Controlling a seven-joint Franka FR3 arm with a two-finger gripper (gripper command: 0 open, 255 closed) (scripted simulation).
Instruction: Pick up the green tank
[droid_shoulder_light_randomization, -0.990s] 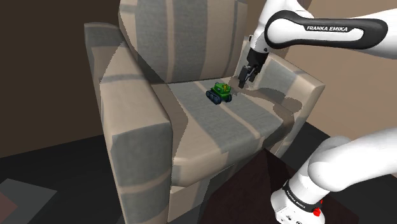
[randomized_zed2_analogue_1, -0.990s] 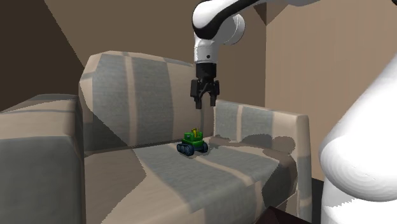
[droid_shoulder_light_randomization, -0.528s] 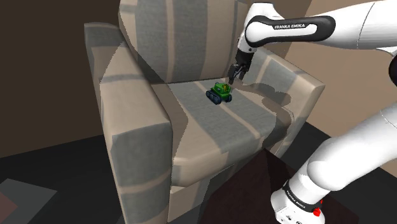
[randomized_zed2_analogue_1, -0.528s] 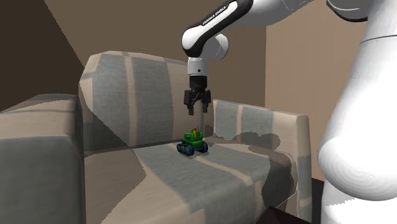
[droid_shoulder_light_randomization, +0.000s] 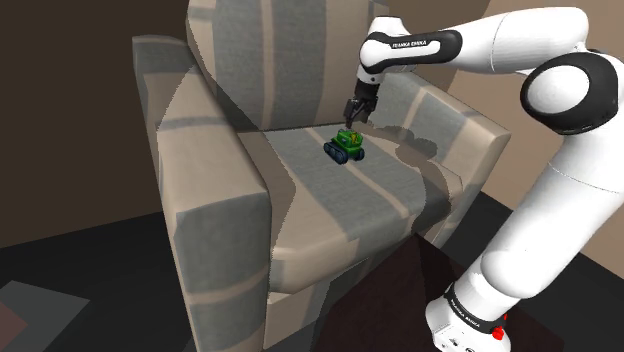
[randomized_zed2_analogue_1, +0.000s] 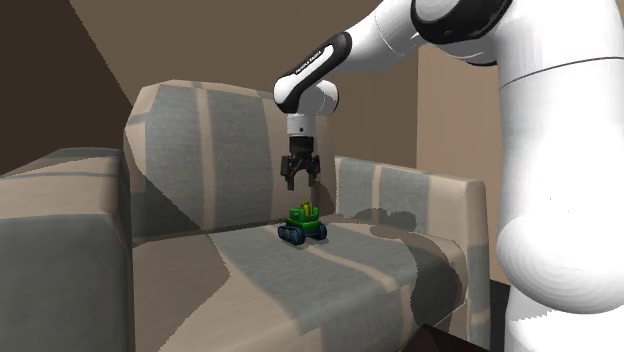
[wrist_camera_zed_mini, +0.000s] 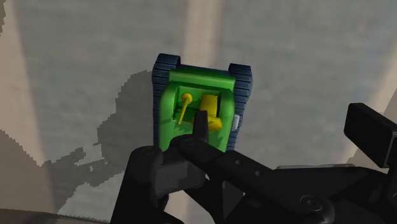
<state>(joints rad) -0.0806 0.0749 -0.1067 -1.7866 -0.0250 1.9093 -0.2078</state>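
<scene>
I hold the tool spread just above the green tank, mid-frame on the armchair seat (probably a soft footing). Descending off-centre, a finger could knock it aside.

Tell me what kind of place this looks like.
Probably a living room in a house: a grey-and-beige striped upholstered armchair, a small green toy tank with blue tracks sitting on its seat cushion, and plain brown walls behind.
</scene>
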